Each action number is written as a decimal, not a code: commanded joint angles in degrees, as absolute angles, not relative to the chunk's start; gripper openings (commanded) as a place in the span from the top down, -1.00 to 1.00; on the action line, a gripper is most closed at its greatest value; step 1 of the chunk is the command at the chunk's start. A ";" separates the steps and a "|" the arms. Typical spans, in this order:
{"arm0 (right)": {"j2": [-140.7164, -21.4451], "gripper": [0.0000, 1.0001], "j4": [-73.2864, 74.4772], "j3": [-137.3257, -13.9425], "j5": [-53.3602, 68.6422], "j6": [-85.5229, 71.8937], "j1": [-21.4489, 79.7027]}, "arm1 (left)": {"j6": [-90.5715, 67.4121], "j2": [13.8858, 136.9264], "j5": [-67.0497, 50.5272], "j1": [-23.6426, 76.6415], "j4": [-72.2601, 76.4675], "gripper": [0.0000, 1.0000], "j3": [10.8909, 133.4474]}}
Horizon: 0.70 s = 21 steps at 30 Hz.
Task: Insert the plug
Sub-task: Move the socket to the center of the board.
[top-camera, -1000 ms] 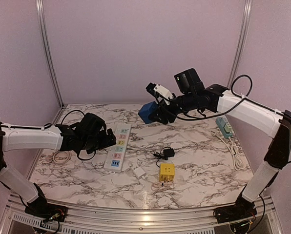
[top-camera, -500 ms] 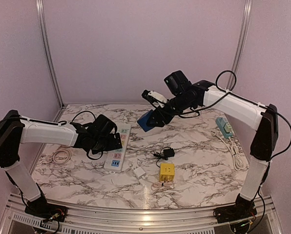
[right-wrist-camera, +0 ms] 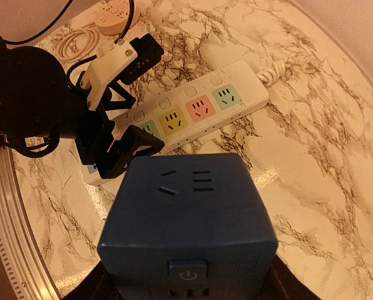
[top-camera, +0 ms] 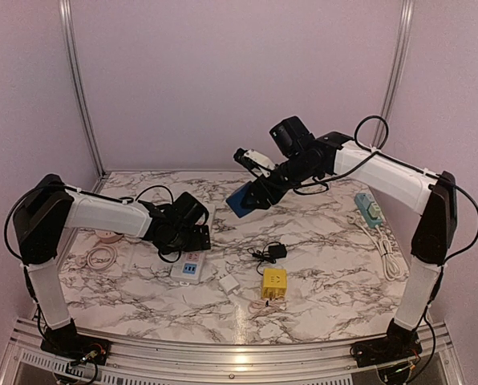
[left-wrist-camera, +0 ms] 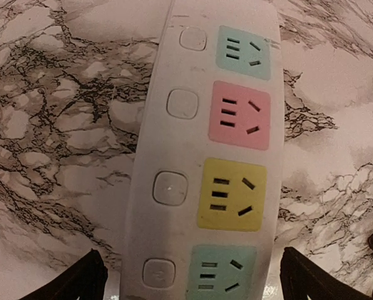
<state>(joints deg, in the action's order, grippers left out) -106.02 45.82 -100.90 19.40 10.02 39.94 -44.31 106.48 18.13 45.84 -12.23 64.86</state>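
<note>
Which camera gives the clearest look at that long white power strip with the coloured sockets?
The left wrist view: the power strip fills it, with its socket slots sharp. In the top view it is mostly covered by the left gripper. The right wrist view shows it small and partly hidden by that arm.
</note>
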 commanded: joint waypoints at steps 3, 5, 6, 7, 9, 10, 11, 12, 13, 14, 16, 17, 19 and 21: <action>-106.66 1.00 46.40 -104.70 20.37 8.72 39.32 | -42.13 109.74 18.06 46.14 -14.14 -0.98 66.22; -108.06 1.00 47.85 -106.49 21.12 8.72 38.99 | -41.50 109.88 17.50 46.14 -13.33 -0.93 65.73; -108.86 1.00 48.40 -107.43 21.27 8.41 38.83 | -41.10 109.88 17.18 46.21 -12.97 -0.84 65.48; -109.64 1.00 49.02 -108.36 21.65 7.89 38.58 | -40.65 109.80 17.00 46.37 -12.44 -0.66 65.02; -111.09 1.00 49.85 -110.31 22.96 7.28 38.10 | -39.36 109.61 17.14 46.89 -11.70 -0.43 64.42; -111.73 1.00 50.40 -111.27 23.25 7.24 38.05 | -38.63 109.60 17.41 47.24 -11.49 -0.33 64.20; -112.20 1.00 50.65 -112.03 23.48 7.15 38.02 | -37.94 109.56 17.67 47.67 -11.25 -0.23 64.04; -112.57 1.00 50.83 -112.52 23.90 7.19 38.03 | -37.22 109.51 17.90 48.12 -10.90 -0.18 63.81; -112.87 1.00 51.18 -113.08 24.37 7.39 38.04 | -36.66 109.51 18.15 48.74 -10.65 -0.14 63.66; -113.20 1.00 51.62 -113.54 24.61 7.57 37.99 | -35.86 109.54 18.32 49.39 -10.45 -0.10 63.64; -113.73 1.00 52.90 -114.77 24.39 8.00 37.98 | -33.67 109.51 18.88 51.13 -9.45 -0.05 63.54; -113.87 1.00 53.51 -115.17 23.79 8.15 37.98 | -32.56 109.61 19.33 52.03 -9.15 -0.04 63.54; -114.12 1.00 54.67 -115.67 21.86 8.26 38.04 | -30.76 110.00 19.71 54.13 -8.71 -0.04 63.97; -114.32 1.00 55.54 -115.84 19.44 8.18 38.02 | -29.28 110.71 19.71 55.53 -8.58 -0.05 64.51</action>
<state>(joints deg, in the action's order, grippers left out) -114.50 53.12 -112.09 22.15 8.14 38.33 -35.16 108.99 20.03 52.05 -8.86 64.69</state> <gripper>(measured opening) 0.568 0.811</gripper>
